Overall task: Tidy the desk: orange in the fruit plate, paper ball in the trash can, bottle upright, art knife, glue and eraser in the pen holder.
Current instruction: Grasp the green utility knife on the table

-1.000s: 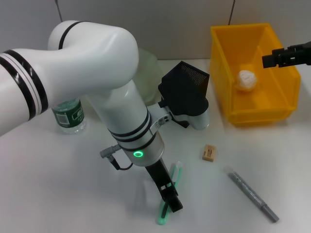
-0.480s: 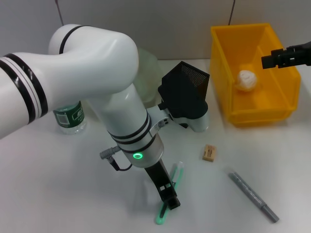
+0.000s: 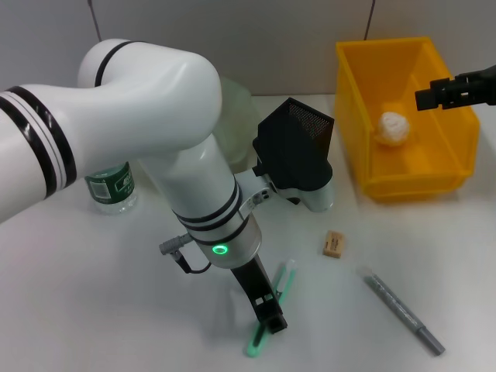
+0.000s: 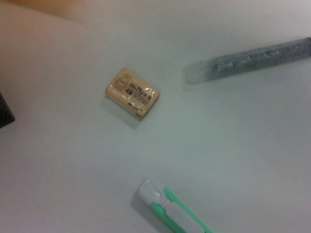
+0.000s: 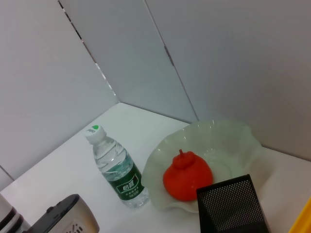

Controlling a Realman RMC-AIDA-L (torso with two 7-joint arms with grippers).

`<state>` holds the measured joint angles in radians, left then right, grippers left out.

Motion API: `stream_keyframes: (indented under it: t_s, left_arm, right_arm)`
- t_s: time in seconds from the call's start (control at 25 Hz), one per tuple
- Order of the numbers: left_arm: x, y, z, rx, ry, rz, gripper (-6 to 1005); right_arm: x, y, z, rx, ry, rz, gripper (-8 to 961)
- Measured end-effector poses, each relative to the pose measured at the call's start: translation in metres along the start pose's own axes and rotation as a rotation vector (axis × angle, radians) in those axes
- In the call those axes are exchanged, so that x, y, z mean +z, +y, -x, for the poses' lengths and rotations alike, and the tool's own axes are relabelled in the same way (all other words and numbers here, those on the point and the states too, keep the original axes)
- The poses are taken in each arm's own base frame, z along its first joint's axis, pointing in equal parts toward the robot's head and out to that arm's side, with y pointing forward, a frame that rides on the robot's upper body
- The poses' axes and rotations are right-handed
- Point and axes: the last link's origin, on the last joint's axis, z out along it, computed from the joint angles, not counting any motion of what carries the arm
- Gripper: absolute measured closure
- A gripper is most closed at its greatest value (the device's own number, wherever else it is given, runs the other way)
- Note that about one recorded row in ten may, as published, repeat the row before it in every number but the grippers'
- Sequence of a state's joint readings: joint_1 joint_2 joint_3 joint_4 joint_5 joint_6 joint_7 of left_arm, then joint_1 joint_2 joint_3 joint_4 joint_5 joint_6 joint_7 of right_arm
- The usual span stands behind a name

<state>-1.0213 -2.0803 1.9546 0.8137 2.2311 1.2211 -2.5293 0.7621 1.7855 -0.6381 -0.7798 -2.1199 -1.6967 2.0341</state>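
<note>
- Green knife (image 3: 273, 310) lies on the desk (image 3: 93, 310) under the left gripper (image 3: 271, 318); whether the jaws hold it, I cannot tell.
- Done: orange (image 5: 186, 177) in plate (image 5: 243, 141), one paper ball (image 3: 393, 127) in bin (image 3: 353, 101), bottle (image 5: 116, 170) upright.
- Left: one knife, one glue (image 3: 403, 310), one eraser (image 3: 334, 244), all outside the holder (image 3: 298, 143).
- Right gripper (image 3: 426, 96) hangs above the bin; grip unclear.

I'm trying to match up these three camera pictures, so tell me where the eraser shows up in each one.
Head view: the eraser lies on the desk, right of the left tool, between the green art knife and the grey glue stick.
Left wrist view: the eraser sits upper left of centre.
Right wrist view: not in it.
Shared landmark: the black pen holder, also at.
</note>
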Motion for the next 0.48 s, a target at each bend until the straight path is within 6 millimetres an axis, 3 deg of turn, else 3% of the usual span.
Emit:
stream_keyframes:
  t_s: [0.48]
  left_arm:
    - [-0.0002,-0.0002,0.0006,0.001,-0.005,-0.001,492]
  right_arm:
    - [-0.0004,0.001,0.0014,-0.008,-0.001,0.003,211]
